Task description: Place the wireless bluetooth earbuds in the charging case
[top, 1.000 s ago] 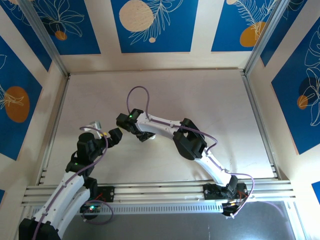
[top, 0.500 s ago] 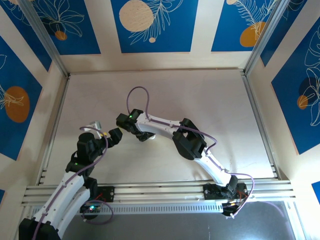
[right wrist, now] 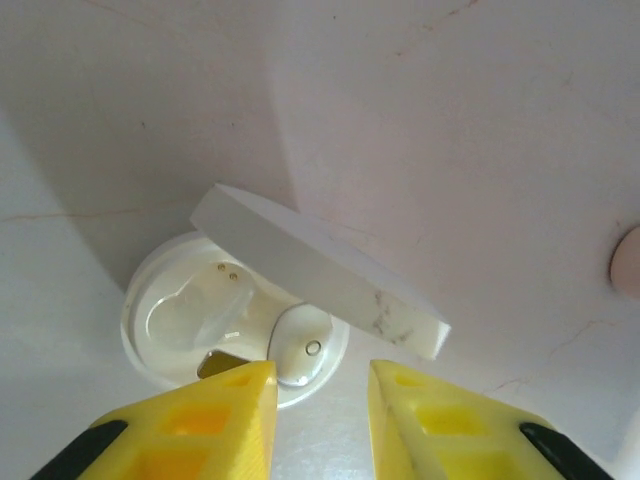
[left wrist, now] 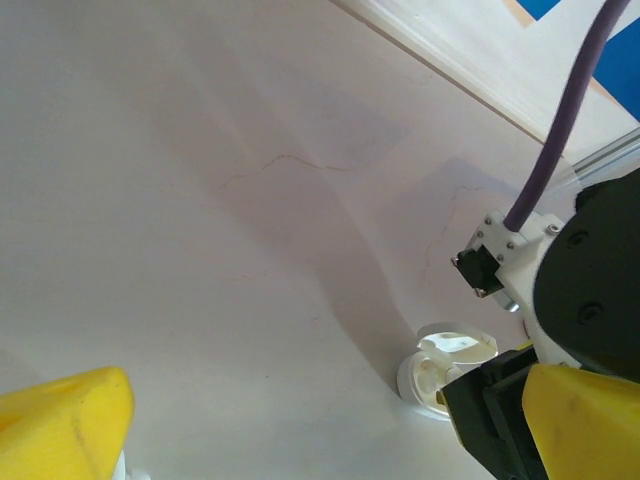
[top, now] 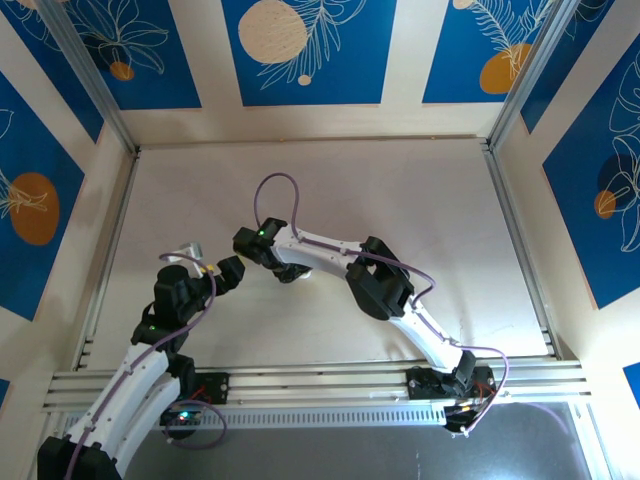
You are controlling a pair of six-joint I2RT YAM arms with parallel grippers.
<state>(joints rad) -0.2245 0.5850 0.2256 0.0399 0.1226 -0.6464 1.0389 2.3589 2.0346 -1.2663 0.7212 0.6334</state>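
View from the right wrist, looking down on a pale table (right wrist: 480,120). Left of centre, a round white charging case (right wrist: 140,340), its lid (right wrist: 320,275) hinged up and slanting across the middle of the frame. In the right-hand well, one white earbud (right wrist: 297,345), apparently seated, though hard to say whether fully down. Left-hand well (right wrist: 190,310) empty. At the bottom edge, the right gripper (right wrist: 320,385), yellow fingers (right wrist: 215,420) slightly parted, pinching nothing, just beside the earbud. At the far right edge, a sliver of something pale pink (right wrist: 628,262), too cropped to identify.

View from the left wrist: left gripper (left wrist: 320,425) spread wide and empty, the same case (left wrist: 445,365) at lower right.

From above, both arms bent toward the middle left of the table, right gripper (top: 287,272) near left gripper (top: 205,265).

Likely hazards from here:
- A fingertip catching the earbud on the way up and dragging it out of its well.
- A sideways brush against the raised lid, snapping it shut or sliding the light case away.
- An earbud left crooked, blocking the lid later.
- Arms crowding together and bumping.
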